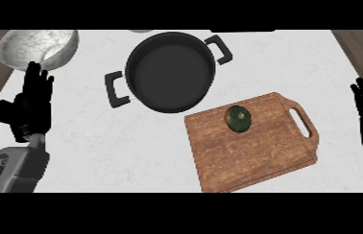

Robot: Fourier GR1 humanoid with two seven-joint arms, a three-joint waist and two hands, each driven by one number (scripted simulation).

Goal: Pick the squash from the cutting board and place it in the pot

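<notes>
Left robot hand (32,101): at the left edge, fingers straight and spread, pointing up, holding nothing. It is well apart from the squash.

Just above it in view: white marbled bowl (42,48), round.

Centre: black pot (170,75), round, matte, with two loop handles.

Right of centre: squash (239,118), dark green, rounded, smooth. It lies on the upper part of the wooden cutting board (248,151), which is rectangular and grained, with a slot handle at its right end.

Pot and board sit on a white, faintly veined table (106,142).

Right robot hand (357,106): only a sliver shows at the right edge, beyond the board's handle and apart from the squash. Spread or closed: cannot tell.
</notes>
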